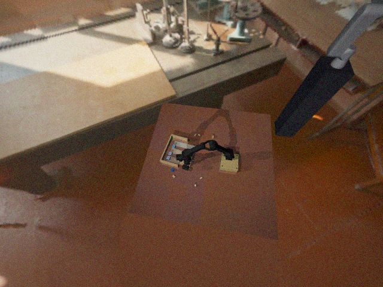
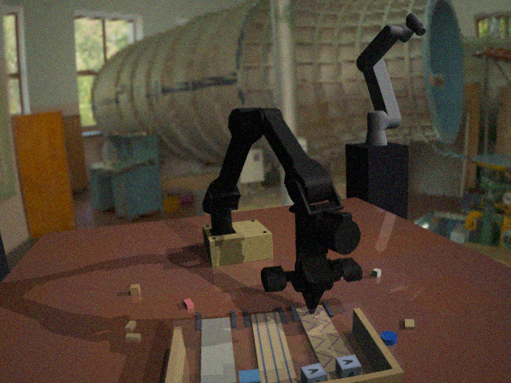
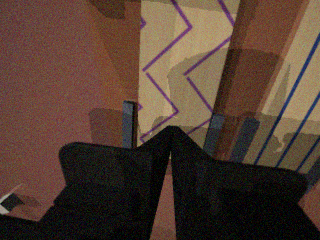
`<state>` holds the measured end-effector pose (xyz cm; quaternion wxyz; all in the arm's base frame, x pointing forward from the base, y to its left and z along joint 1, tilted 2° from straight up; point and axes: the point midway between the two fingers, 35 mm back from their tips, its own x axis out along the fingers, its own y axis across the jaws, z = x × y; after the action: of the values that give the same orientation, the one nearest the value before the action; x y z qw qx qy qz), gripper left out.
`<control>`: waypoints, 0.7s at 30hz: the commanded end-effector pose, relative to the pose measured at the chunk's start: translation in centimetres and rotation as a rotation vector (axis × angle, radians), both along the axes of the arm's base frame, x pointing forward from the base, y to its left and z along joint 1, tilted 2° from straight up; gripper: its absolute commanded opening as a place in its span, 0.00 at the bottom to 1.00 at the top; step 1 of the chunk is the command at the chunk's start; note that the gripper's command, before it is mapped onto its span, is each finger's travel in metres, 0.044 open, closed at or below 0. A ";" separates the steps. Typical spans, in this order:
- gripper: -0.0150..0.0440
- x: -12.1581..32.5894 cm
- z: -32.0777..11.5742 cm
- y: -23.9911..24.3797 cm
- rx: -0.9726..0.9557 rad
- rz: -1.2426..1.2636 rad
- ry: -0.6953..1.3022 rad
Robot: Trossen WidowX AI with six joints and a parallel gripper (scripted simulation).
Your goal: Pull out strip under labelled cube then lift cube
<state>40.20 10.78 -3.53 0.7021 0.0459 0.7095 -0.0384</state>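
Note:
My gripper (image 2: 313,309) (image 3: 172,131) is shut and empty, its tips pointing down at the outer end of the zigzag strip (image 2: 322,329) (image 3: 162,30), between two dark guides. Contact with the strip cannot be told. One cube marked A (image 2: 347,365) appears to rest on the far part of this strip. Another cube marked A (image 2: 313,373) sits beside it, towards the blue-striped strip (image 2: 266,329) (image 3: 300,100); what is under it is unclear. A grey strip (image 2: 216,350) lies at the left in the exterior view, with a plain blue block (image 2: 249,376) near its edge.
A wooden tray wall (image 2: 375,346) (image 1: 179,137) borders the strips. Outside it lie a blue disc (image 2: 388,337) (image 1: 172,170), a small wooden block (image 2: 409,323), a white cube (image 2: 375,272) and a pink block (image 2: 188,304). My arm stands on a wooden base (image 2: 247,242) (image 1: 229,165).

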 end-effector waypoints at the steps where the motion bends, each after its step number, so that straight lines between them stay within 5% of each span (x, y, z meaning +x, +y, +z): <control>1: 0.25 0.0 -0.2 0.1 0.004 -0.005 0.002; 21: 0.25 0.1 -0.4 0.1 0.004 -0.005 0.002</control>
<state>40.31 10.81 -3.59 0.7030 0.0462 0.7087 -0.0381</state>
